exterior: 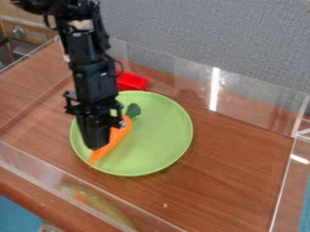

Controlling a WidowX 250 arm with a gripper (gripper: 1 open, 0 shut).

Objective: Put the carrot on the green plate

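Note:
The green plate point(168, 136) lies on the wooden table, left of centre. My gripper point(101, 136) points steeply down over the plate's left half and is shut on the carrot point(109, 148). The carrot is orange and hangs tilted just over the plate. Its thin end points to the plate's near-left rim and its dark green stem tip point(133, 111) points up and to the right. The fingers hide the carrot's middle.
A flat red block point(129, 82) lies behind the arm, just beyond the plate's far rim. Clear plastic walls point(218, 86) ring the wooden table point(230, 172). A bright spot of glare sits on the far wall.

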